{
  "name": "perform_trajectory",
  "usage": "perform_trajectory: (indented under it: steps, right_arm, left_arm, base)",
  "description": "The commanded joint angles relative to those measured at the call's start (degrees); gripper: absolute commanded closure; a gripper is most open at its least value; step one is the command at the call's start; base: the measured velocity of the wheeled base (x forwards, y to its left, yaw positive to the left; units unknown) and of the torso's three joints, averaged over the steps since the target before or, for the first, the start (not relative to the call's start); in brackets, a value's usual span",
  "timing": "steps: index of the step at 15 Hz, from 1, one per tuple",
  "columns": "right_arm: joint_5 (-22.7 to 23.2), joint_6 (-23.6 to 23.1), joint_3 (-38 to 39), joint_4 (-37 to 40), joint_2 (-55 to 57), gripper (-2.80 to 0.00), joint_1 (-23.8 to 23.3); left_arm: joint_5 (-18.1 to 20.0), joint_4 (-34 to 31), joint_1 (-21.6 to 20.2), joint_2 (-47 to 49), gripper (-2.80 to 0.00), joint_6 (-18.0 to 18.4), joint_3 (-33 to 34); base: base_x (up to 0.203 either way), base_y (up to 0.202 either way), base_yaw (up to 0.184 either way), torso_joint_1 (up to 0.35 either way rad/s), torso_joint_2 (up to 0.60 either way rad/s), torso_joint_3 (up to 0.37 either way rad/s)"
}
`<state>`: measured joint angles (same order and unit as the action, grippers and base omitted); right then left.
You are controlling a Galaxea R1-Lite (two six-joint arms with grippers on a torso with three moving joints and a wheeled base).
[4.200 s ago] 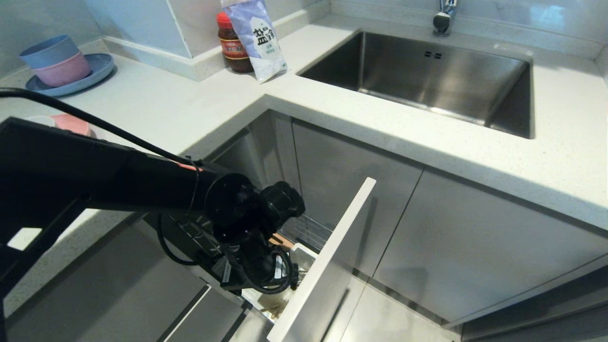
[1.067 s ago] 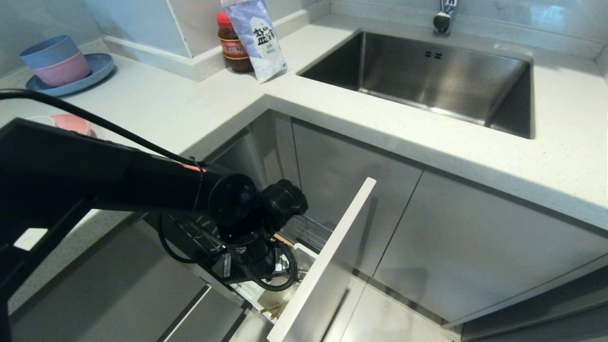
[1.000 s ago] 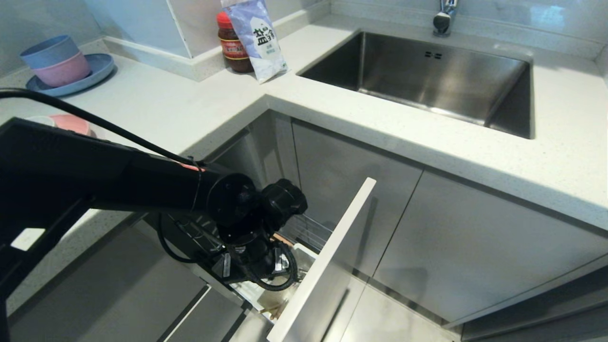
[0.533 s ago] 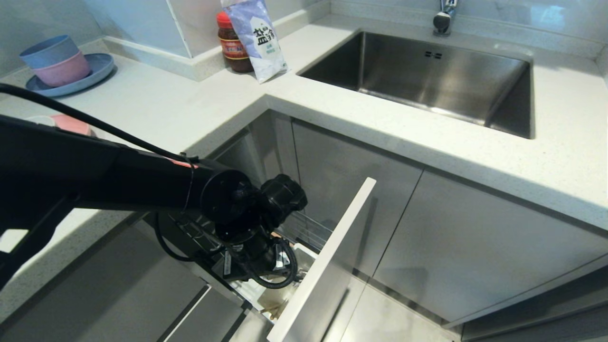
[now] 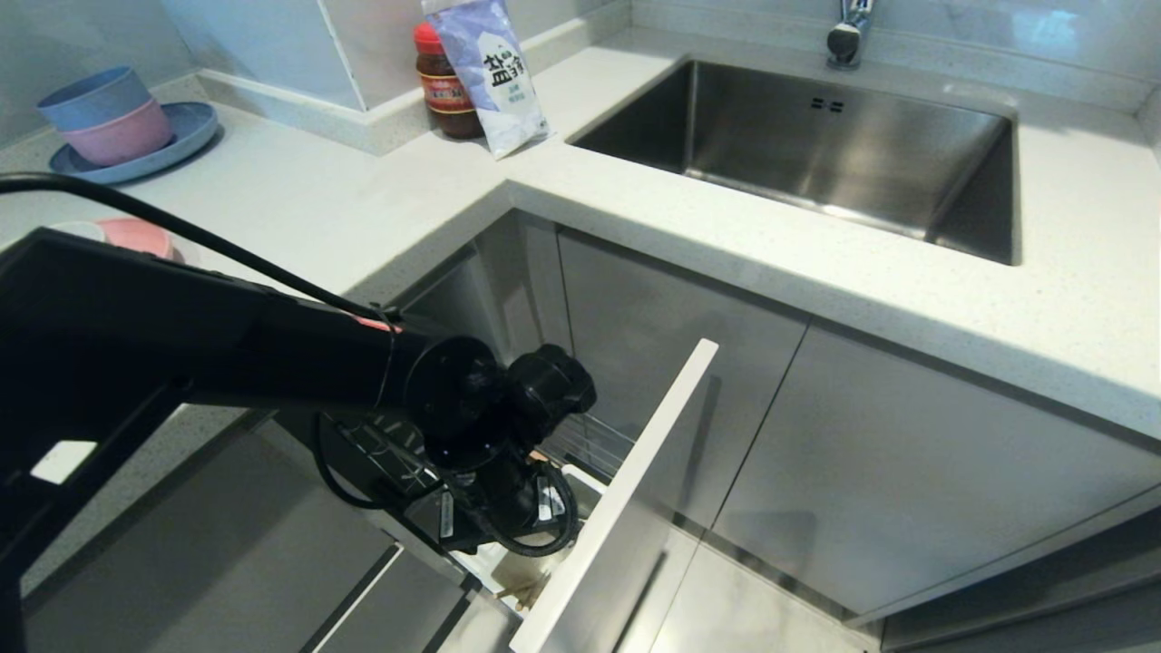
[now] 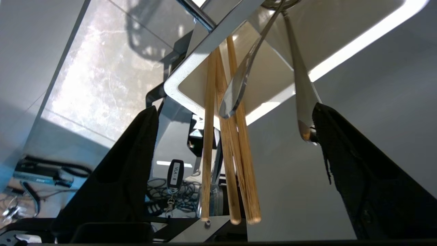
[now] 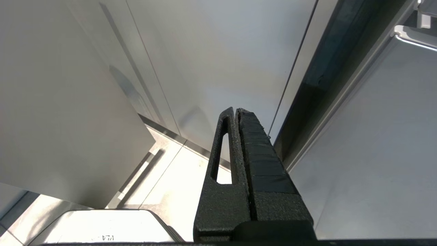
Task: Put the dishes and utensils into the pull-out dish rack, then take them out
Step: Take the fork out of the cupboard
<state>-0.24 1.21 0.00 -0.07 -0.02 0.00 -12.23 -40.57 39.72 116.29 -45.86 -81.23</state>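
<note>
Right now the left gripper [image 6: 232, 136] hangs over the white cutlery cup [image 6: 273, 68] at the front of the pull-out dish rack [image 5: 590, 444], which sits at about 6 o'clock in the head view, behind its grey front panel [image 5: 617, 508]. Its fingers [image 6: 129, 164] stand wide apart and hold nothing. The chopsticks [image 6: 228, 153] and a silver spoon [image 6: 239, 85] stand in the cup between them, and a second metal handle [image 6: 300, 95] lies close against the other finger. To unload cleanly, I would centre on one utensil only, close gently, then lift straight up so nothing drags on the rim. The right gripper [image 7: 239, 112] is pressed shut, parked by the cabinet fronts [image 7: 222, 51]
</note>
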Motion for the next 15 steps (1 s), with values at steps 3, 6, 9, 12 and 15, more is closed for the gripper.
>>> perform_trajectory:
  steps: [3, 6, 9, 12, 15]
  right_arm:
    - [-0.02, 0.02, 0.09, -0.01, -0.15, 0.00, 0.00]
    - [-0.02, 0.02, 0.09, -0.01, -0.15, 0.00, 0.00]
    - [-0.02, 0.02, 0.09, -0.01, -0.15, 0.00, 0.00]
    - [-0.02, 0.02, 0.09, -0.01, -0.15, 0.00, 0.00]
    - [-0.02, 0.02, 0.09, -0.01, -0.15, 0.00, 0.00]
  left_arm:
    - [-0.16, -0.13, -0.06, 3.61, -2.80, -1.24, -0.50]
    - [-0.25, -0.12, -0.25, 3.86, -2.80, -1.32, -1.03]
    - [-0.34, -0.12, -0.78, 3.87, -2.80, -1.25, -1.22]
    - [-0.34, -0.04, -1.13, 3.86, -2.80, -1.24, -1.30]
    - [-0.40, -0.09, -1.13, 3.95, -2.80, -1.24, -1.24]
  base:
    - [0.000, 0.000, 0.000, 0.000, 0.00, 0.000]
    - [0.000, 0.000, 0.000, 0.000, 0.00, 0.000]
    - [0.000, 0.000, 0.000, 0.000, 0.00, 0.000]
    - [0.000, 0.000, 0.000, 0.000, 0.00, 0.000]
    - [0.000, 0.000, 0.000, 0.000, 0.00, 0.000]
